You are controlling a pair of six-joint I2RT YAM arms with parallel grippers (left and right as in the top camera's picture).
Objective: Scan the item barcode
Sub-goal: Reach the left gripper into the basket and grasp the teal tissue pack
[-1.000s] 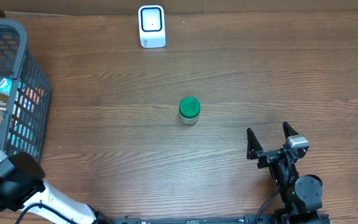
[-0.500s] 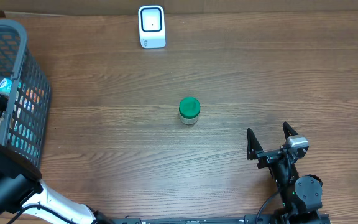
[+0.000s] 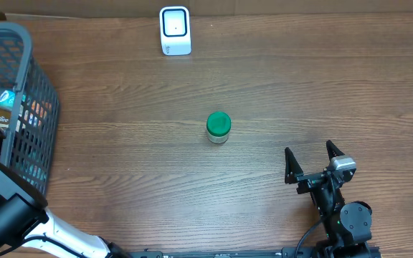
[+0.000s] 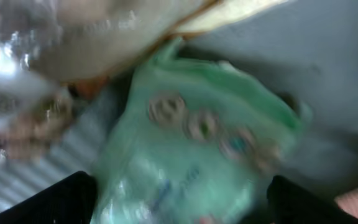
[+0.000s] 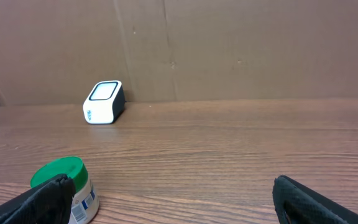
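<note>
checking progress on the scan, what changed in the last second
The left arm moved down into the basket; the left pincer hangs open over a green packet, gripping nothing. The green-lidded jar, scanner and open right pincer stayed put.

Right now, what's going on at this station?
The left gripper is down in the grey basket at the left edge of the table, jaws open over a pale green packet; nothing looks gripped. The right gripper sits open and idle near the front right. A green-lidded jar stands alone mid-table, and the white scanner waits at the far edge. No scan is under way.
</note>
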